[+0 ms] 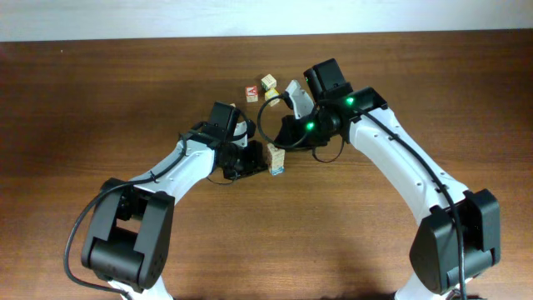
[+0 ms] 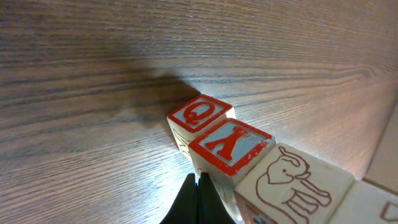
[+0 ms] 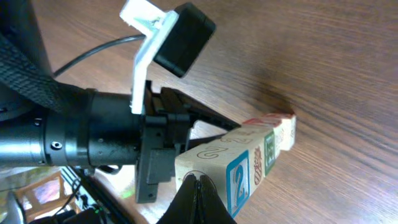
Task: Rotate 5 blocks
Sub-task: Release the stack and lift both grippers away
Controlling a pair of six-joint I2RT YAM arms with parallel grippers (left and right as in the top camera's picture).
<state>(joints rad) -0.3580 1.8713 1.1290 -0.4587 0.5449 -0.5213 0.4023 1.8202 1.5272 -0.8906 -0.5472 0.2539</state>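
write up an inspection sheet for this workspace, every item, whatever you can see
surface: brown wood-grain table, no spills seen
blocks: upright tower of blocks between the grippers, red Q block at one end; loose cubes behind it
clutter: nothing seen
grippers: left gripper shut, tips by the tower; right gripper shut, tips by the blue 2 block
cables: black cable looping by the right wrist; black loop at the left base
surroundings: pale wall beyond the table's far edge
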